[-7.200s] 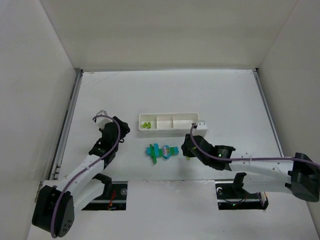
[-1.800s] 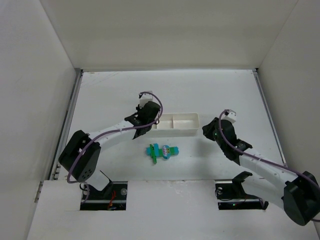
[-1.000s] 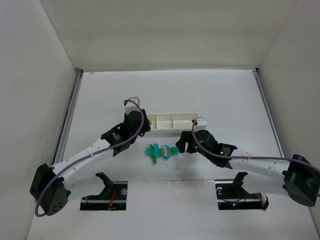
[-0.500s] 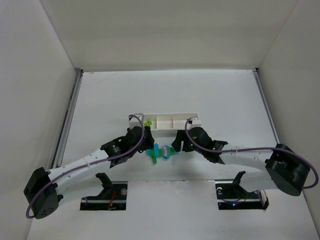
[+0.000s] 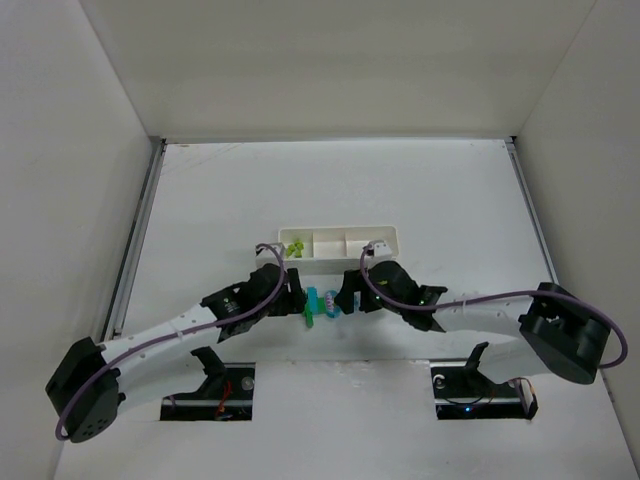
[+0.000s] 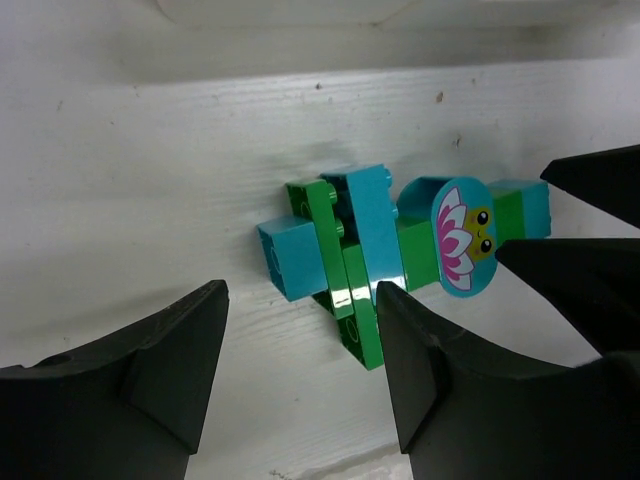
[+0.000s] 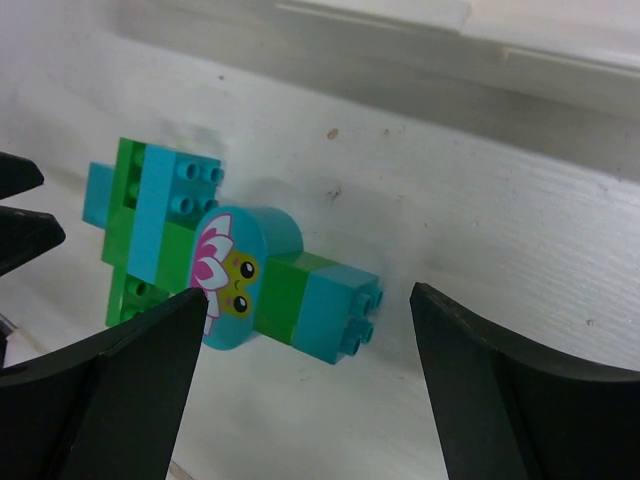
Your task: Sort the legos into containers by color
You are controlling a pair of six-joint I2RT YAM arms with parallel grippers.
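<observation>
A joined cluster of legos [image 5: 320, 303], dark green and cyan with a pink flower-frog face, lies flat on the table in front of the containers [image 5: 385, 236]. Yellow-green cubes [image 5: 293, 247] sit in the containers' left compartment. My left gripper [image 5: 297, 298] is at the cluster's left end and stands open. In the left wrist view the cluster [image 6: 385, 240] lies just ahead of the open left gripper [image 6: 300, 385], its green end near the right finger [image 6: 450, 390]. My right gripper [image 5: 345, 297] is open at the cluster's right end. In the right wrist view the cluster's [image 7: 230, 260] cyan end lies ahead of the right gripper [image 7: 310, 395].
The white tray's near wall [image 7: 420, 60] runs just behind the cluster. White enclosure walls [image 5: 80, 150] stand on the left, back and right. The two arms' bases are at the near edge, and the two grippers face each other closely across the cluster.
The left arm has swung in from beside the tray to the cluster's left end, and the right arm has moved slightly left to its right end. Both grippers have opened wider.
</observation>
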